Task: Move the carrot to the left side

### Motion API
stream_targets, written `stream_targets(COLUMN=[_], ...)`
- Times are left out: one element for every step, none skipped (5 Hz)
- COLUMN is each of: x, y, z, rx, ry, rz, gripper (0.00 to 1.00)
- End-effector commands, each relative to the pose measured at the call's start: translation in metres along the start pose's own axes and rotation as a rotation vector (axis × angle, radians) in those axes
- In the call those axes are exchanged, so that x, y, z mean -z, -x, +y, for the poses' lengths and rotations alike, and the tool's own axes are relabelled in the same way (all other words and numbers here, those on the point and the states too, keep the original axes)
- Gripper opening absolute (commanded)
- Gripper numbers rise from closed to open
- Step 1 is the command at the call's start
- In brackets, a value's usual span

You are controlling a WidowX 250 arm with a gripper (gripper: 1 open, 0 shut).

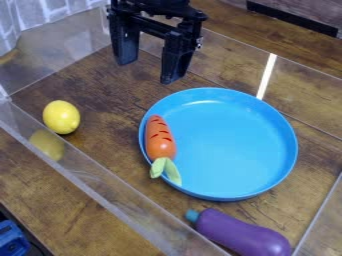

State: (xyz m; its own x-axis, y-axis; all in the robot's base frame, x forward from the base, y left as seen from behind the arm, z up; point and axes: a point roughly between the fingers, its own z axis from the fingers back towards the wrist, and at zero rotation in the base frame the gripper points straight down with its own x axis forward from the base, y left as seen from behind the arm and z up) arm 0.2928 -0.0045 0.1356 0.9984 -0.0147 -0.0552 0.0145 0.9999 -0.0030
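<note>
The move looks unstarted: the small orange toy carrot with dark grooves [159, 139] lies in the round blue plate [261, 134], the black end effector [150, 60] open and holding nothing beyond it.

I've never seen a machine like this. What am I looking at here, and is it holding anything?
The single picture looks down at a wooden surface. The black machine at the top is the end of a robot arm; its pincer has two fingers, spread apart with nothing between them, so nothing is held. Below it is a round blue plate with an orange toy carrot lying on its left part, as pictured. A yellow lemon lies left of the plate, and a purple eggplant lies below it.
</note>
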Motion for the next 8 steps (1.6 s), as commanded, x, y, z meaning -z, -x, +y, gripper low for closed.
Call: stream_targets(x=[0.007,0.017,0.029,0.038,0.046,0.048,0.052,0.055], y=[0.000,0.000,0.001,0.001,0.002,0.003,0.003,0.002], z=[-0.001,-0.002,-0.008,-0.013,-0.014,-0.015,-0.016,-0.016], rx=[-0.005,-0.026,-0.082,-0.146,-0.235,-0.295,-0.315,-0.334], ry=[0.003,0.012,0.059,0.109,0.155,0.184,0.193,0.197], rz=[0.015,0.026,0.014,0.004,-0.006,-0.020,-0.023,-0.024], gripper=[1.00,1.00,1.00,1.00,1.00,1.00,1.00,1.00])
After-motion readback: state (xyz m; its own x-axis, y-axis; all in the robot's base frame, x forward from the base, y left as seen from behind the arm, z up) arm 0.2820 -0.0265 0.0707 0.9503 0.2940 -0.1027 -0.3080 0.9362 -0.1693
